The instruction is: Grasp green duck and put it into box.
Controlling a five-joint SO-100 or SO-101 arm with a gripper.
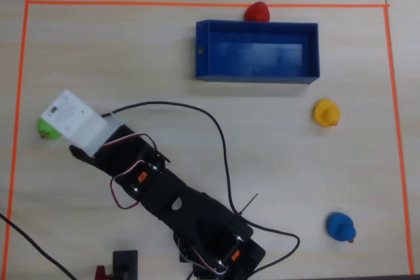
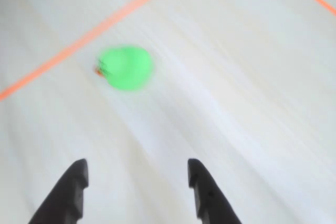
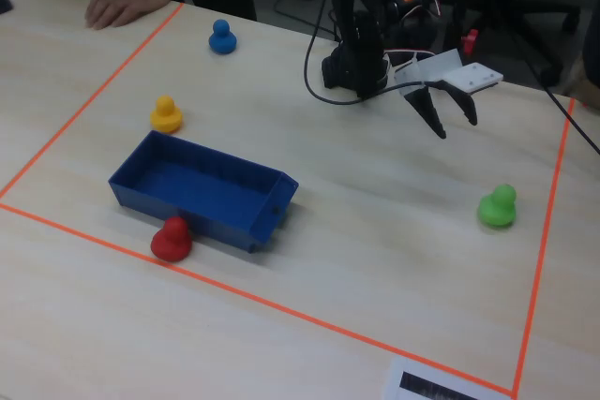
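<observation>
The overhead view looks straight down on the table, taking in nearly the whole rectangle of orange tape, with the arm's base at the bottom edge of the picture. The fixed view stands beyond the opposite, far edge of the table and looks back toward the arm at a slant from above, so the base sits at its top and the orange tape at its bottom matches the overhead view's top line. The wrist view rides close above the table, facing forward and down past the pincer. All three share the part of the table holding the green duck.
</observation>
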